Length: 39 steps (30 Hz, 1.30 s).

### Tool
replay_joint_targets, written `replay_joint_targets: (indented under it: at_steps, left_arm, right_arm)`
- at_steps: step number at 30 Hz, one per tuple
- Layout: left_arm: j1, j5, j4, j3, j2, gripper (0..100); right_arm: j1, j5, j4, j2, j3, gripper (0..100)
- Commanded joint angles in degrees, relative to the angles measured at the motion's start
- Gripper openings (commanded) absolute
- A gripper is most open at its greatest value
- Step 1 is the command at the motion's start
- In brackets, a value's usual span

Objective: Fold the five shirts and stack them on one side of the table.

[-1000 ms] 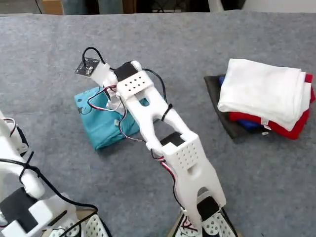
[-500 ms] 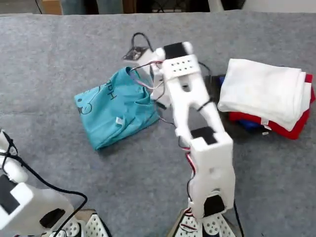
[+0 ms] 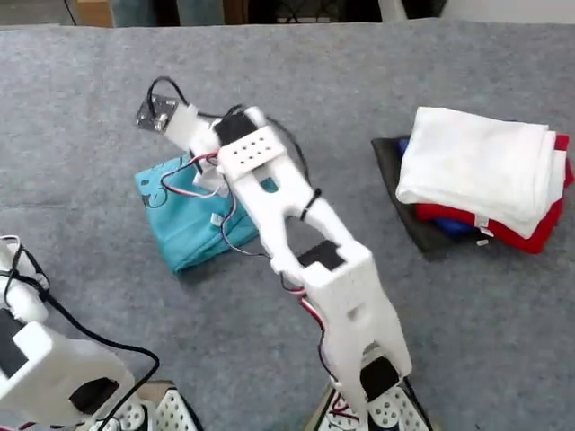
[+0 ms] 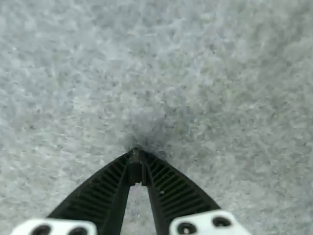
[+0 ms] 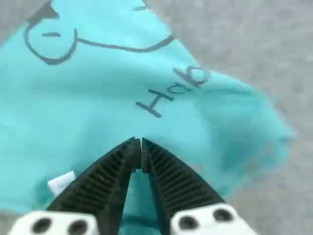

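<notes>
"Well, where's the folded teal cotton shirt [image 3: 178,232]?"

"Mid-left on the grey felt table [image 3: 431,72], well apart from the white-topped stack of folded shirts [image 3: 481,175]. The right claw [image 5: 141,143] sits closed over it, holding no cloth. The left claw [image 4: 138,152], tips together, is parked aside."

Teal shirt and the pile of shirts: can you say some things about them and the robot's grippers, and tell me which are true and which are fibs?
1. The white shirt lies on top of the red shirt. True.
2. The teal shirt is in that pile too. False: it lies apart on the gray table, under the right arm.
3. The left gripper is over bare gray table. True.
4. The right gripper is wide open. False: its jaws are closed, just above the teal shirt.
</notes>
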Motion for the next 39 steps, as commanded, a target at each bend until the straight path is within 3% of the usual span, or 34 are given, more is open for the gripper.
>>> replay_joint_targets:
  at_steps: [1,11,14,18,24,27,31,36,39]
  left_arm:
    - [0.5,1.1,-2.0,0.5,-0.4,3]
    - [0.5,0.9,-2.4,0.4,-0.4,3]
    - [0.5,0.9,-2.4,0.4,-0.4,3]
    - [0.5,0.9,-2.4,0.4,-0.4,3]
    - [0.5,0.8,-2.5,0.4,-0.4,3]
    - [0.5,0.8,-2.5,0.4,-0.4,3]
    - [0.5,0.8,-2.5,0.4,-0.4,3]
    - [0.5,0.8,-2.3,0.4,-0.4,3]
    - [0.5,0.8,-2.3,0.4,-0.4,3]
  right_arm:
    - [-0.7,-2.2,0.2,2.9,-7.7,1.5]
    - [4.0,-2.1,28.3,7.9,-24.6,1.5]
    - [7.0,-2.5,28.1,6.8,-24.3,1.5]
    - [10.3,-2.3,28.2,2.0,-16.7,1.5]
    - [11.8,-2.1,28.1,-13.7,9.8,1.5]
    - [14.3,-0.9,27.2,-22.4,19.5,1.5]
    - [17.1,3.1,23.4,-29.1,21.8,1.5]
    - [8.4,2.6,8.1,-30.8,22.2,1.5]
    - [3.6,-2.2,-3.8,-28.4,22.3,1.5]
